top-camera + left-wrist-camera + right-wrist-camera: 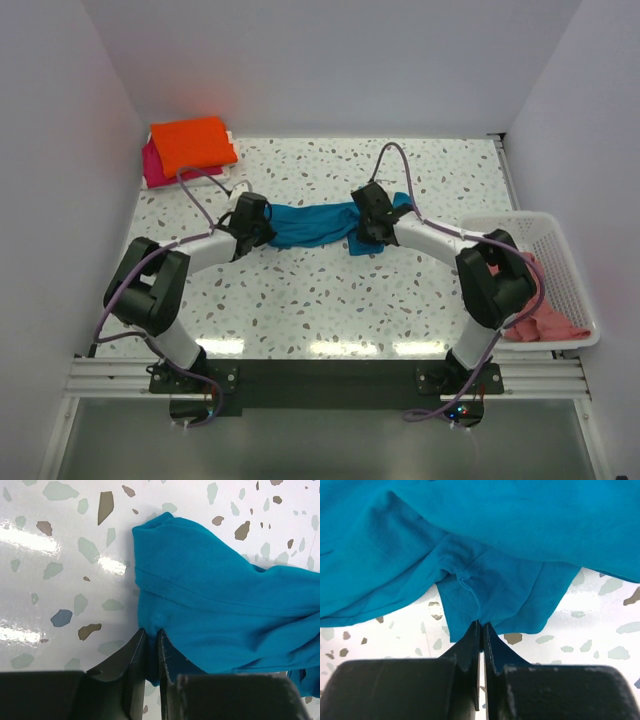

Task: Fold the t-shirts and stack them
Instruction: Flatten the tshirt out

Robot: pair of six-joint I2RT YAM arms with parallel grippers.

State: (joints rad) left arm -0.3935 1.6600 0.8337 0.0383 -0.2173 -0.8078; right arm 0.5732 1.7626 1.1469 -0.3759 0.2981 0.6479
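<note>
A teal blue t-shirt (310,224) lies bunched across the middle of the speckled table. My left gripper (252,226) pinches its left end; in the left wrist view the black fingers (138,650) are shut on a fold of the teal cloth (215,605). At the other end, my right gripper (366,226) is shut on the shirt's lower hem (485,597), a tuck of cloth caught between its fingertips (481,630). A folded bright orange t-shirt (193,142) rests on a magenta one (153,165) at the back left. A salmon pink t-shirt (545,318) lies in the basket.
The white mesh basket (560,245) stands at the table's right edge, beside the right arm's elbow. White walls close in the table at the back and on both sides. Cables loop over both arms.
</note>
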